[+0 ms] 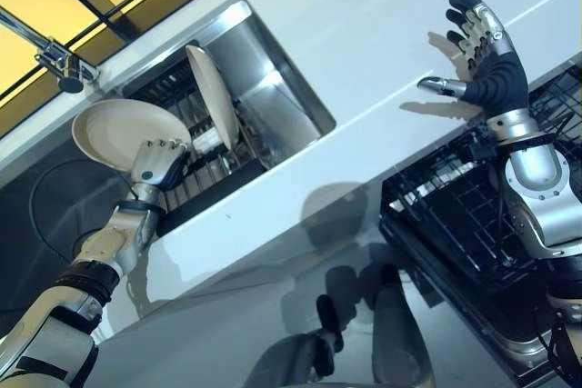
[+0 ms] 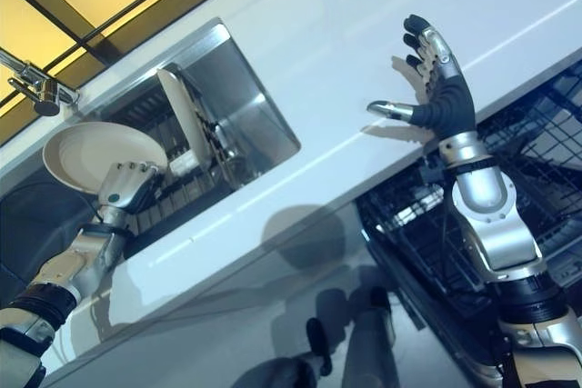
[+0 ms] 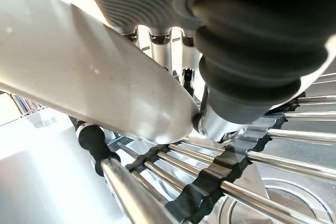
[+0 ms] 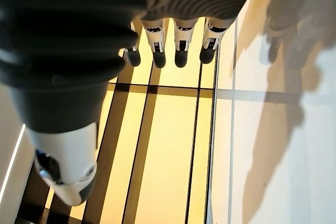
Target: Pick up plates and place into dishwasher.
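Left eye view: left hand (image 1: 156, 163) grips a cream plate (image 1: 123, 132) over the sink (image 1: 273, 88).

Its fingers curl round the plate's near rim, holding it tilted above the wire rack (image 1: 195, 174) in the sink, beside a second plate (image 1: 213, 97) standing on edge in that rack. A tap (image 1: 64, 65) juts out near the held plate. The right hand (image 1: 480, 61) is spread open, empty, over the white counter (image 1: 364, 34), above the pulled-out black dishwasher rack (image 1: 455, 215).
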Robot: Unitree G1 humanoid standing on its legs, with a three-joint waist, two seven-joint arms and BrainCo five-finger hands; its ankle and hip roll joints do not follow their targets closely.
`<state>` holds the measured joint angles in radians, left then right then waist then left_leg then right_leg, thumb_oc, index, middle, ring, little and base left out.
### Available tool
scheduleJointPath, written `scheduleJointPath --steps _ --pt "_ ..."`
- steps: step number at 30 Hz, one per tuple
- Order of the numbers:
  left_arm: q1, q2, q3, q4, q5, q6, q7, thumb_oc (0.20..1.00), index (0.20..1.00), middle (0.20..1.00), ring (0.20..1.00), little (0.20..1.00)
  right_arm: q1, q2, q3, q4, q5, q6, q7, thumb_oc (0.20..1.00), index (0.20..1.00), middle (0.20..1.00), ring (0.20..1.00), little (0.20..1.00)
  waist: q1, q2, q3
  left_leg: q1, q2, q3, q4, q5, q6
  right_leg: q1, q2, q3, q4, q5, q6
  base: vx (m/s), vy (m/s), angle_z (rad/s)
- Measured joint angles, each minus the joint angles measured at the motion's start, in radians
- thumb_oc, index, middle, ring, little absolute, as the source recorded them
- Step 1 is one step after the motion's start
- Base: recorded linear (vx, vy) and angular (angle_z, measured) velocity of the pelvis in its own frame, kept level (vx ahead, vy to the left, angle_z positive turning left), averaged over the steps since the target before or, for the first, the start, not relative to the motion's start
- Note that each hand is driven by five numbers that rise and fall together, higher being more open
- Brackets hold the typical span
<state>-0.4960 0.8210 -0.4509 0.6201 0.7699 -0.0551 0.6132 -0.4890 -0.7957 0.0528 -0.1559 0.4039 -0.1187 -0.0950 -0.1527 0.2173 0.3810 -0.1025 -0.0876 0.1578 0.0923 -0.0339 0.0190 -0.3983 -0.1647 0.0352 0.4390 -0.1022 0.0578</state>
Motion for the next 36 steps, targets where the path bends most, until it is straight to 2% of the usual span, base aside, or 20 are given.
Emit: scheduleJointPath --steps 4,8,12,16,21,26,31,36 --pt "0.001 -0.001 0.001 0.0 -0.009 -0.001 0.043 0.2 0.2 0.2 0.2 0.2 0.002 -0.002 -0.006 -0.014 0.0 0.005 0.007 1.0 1.0 1.0 1.0 1.0 0.0 0.005 0.001 0.001 -0.001 -0.001 0.0 0.0 0.0 0.001 -0.001 -0.001 0.001 0.0 0.0 0.0 0.0 0.0" --pt "0.004 -0.001 0.007 -0.007 -0.055 -0.021 0.128 0.2 0.2 0.2 0.2 0.2 0.015 -0.002 -0.026 -0.016 0.0 0.015 0.023 1.0 1.0 1.0 1.0 1.0 0.002 0.007 0.001 0.006 -0.002 -0.008 0.001 0.001 0.001 0.01 -0.005 -0.007 0.001 -0.001 0.001 0.01 -0.02 0.05" --pt "0.063 -0.005 0.091 -0.11 -0.082 -0.054 0.23 0.2 0.2 0.2 0.2 0.2 0.055 -0.002 -0.078 -0.023 0.001 0.015 0.037 1.0 1.0 1.0 1.0 1.0 0.01 0.007 0.001 0.007 -0.006 -0.026 0.004 0.003 0.003 0.021 -0.015 -0.024 0.002 -0.003 0.002 0.01 -0.042 0.13" --pt "0.145 -0.027 0.164 -0.227 -0.086 -0.089 0.277 0.2 0.2 0.2 0.2 0.2 0.11 0.0 -0.132 -0.023 0.001 0.015 0.046 1.0 1.0 1.0 1.0 1.0 0.037 0.007 0.0 0.027 -0.007 -0.038 0.004 0.004 0.003 0.044 -0.021 -0.036 0.007 -0.014 0.002 0.01 -0.055 0.1" --pt "0.233 -0.043 0.232 -0.339 -0.085 -0.127 0.279 0.2 0.2 0.2 0.2 0.2 0.163 0.002 -0.186 -0.053 0.001 0.015 0.055 1.0 1.0 1.0 1.0 1.0 0.057 0.01 -0.002 0.029 -0.013 -0.052 0.008 0.004 0.002 0.043 -0.031 -0.045 0.032 -0.031 0.001 -0.02 -0.062 0.1" --pt "0.253 -0.055 0.286 -0.433 -0.084 -0.138 0.252 0.2 0.2 0.2 0.2 0.2 0.188 0.003 -0.206 -0.07 0.002 0.015 0.065 1.0 1.0 1.0 1.0 1.0 0.061 0.013 -0.006 0.029 -0.012 -0.056 0.008 0.005 0.001 0.044 -0.031 -0.048 0.033 -0.032 -0.001 -0.02 -0.074 0.02" --pt "0.263 -0.055 0.301 -0.443 -0.088 -0.145 0.231 0.2 0.2 0.2 0.2 0.2 0.217 0.005 -0.206 -0.073 0.012 0.015 0.065 1.0 1.0 1.0 1.0 1.0 0.063 0.015 -0.031 0.026 -0.01 -0.061 0.007 0.005 0.0 0.044 -0.031 -0.054 0.031 -0.033 -0.001 -0.02 -0.075 0.03" --pt "0.316 -0.071 0.361 -0.445 -0.177 -0.181 0.231 0.2 0.2 0.2 0.2 0.2 0.269 0.037 -0.212 -0.073 0.014 0.011 0.066 1.0 1.0 1.0 1.0 1.0 0.064 0.016 -0.064 0.041 -0.008 -0.066 -0.001 0.005 0.0 0.062 -0.029 -0.063 0.02 -0.033 -0.001 0.01 -0.069 0.02"
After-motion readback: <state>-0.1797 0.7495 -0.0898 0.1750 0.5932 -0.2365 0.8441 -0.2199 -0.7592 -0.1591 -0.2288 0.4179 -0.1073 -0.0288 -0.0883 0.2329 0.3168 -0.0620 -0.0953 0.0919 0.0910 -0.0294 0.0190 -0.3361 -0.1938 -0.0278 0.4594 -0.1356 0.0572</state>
